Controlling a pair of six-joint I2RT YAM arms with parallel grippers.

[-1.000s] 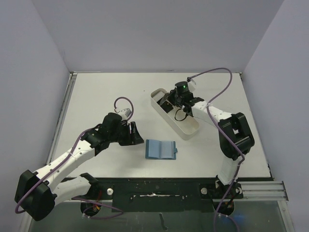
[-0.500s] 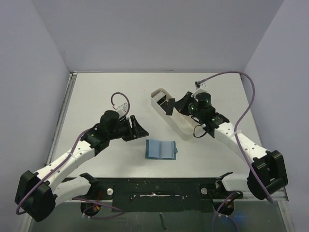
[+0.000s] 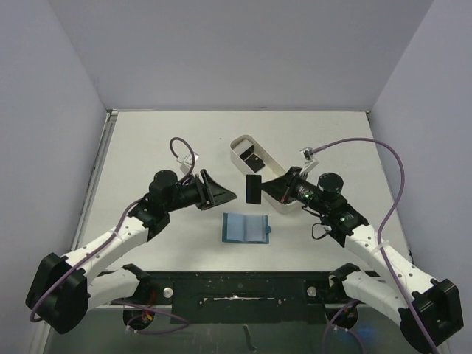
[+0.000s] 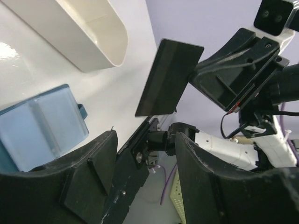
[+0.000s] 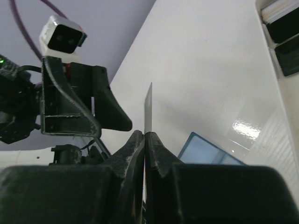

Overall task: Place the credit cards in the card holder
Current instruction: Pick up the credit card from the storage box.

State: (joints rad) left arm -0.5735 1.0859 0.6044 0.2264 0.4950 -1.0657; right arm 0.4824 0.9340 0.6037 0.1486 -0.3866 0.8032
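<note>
Worktop [image 3: 147, 147] of white colour carries the card holder [image 3: 245, 228], which lies opened flat near the middle of the near edge, with its light blue pockets facing up. The right fingers [image 3: 271, 187] are pressed together on one long edge of a black card [image 3: 253, 189] and hold it in the air above the worktop, beyond the far edge of the card holder and not touching it. In the right wrist view this card shows only as a thin upright edge between the two fingers; in the left wrist view its broad dark face is turned toward the camera. The left fingers [image 3: 217, 193] are spread apart with nothing between them; they point toward the black card from the left side and stay apart from it. The white tray [image 3: 237, 144] lies slantwise between the middle and the far edge of the worktop, and more dark cards [image 3: 254, 156] lie in its far end.
</note>
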